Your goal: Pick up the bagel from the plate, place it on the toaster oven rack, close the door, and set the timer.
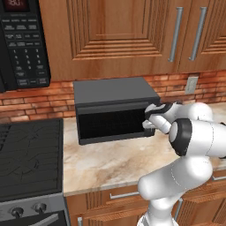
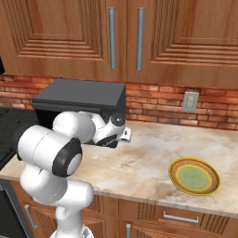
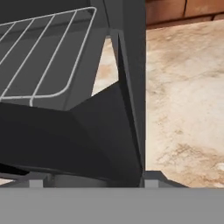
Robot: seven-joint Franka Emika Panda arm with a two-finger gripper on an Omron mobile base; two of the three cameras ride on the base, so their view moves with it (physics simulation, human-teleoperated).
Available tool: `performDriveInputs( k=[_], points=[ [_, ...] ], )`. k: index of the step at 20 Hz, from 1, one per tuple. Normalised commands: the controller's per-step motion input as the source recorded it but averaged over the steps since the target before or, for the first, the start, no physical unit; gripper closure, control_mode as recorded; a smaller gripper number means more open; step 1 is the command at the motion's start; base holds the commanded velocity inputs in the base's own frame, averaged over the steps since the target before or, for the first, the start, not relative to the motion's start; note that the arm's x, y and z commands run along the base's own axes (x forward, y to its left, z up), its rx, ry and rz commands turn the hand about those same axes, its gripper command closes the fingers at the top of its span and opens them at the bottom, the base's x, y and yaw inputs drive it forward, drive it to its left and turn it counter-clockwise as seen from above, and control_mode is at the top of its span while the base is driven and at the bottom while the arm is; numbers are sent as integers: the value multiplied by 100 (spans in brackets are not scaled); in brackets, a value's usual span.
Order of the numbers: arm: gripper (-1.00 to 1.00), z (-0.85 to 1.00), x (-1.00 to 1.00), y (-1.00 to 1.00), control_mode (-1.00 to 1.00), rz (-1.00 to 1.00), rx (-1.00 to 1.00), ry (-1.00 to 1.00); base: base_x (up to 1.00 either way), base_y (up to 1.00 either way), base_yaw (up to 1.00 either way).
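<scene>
working at the right end of the door (image 1: 115,123), our gripper (image 1: 149,118) sits close against it; we cannot tell its jaws. the door looks stiff, light, hinged, so we judge pushing its edge is enough. the rack (image 3: 41,57) lies ahead, up-left.

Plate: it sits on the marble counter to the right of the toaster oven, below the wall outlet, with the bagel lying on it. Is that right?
Not quite. The plate does sit on the counter right of the toaster oven, below the outlet, but no bagel lies on it. The right base view shows its green middle bare.
</scene>
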Motion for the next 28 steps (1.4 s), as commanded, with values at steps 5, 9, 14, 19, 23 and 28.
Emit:
performDriveInputs(
  k=[5, 9, 14, 19, 23, 28],
  points=[
    [100, -2, 41, -52, -100, 12, 14, 2, 0, 0, 0],
    [100, 0, 40, -59, -100, 15, 18, 2, 0, 0, 0],
    [100, 0, 45, -74, -100, 16, 25, 11, 0, 0, 0],
    [100, -1, 39, -81, -100, 16, 23, 15, 0, 0, 0],
    [100, -11, 28, -81, -100, 16, 15, 14, 0, 0, 0],
    [100, -14, 15, -69, -100, 17, 12, 8, 0, 0, 0]
  ],
)
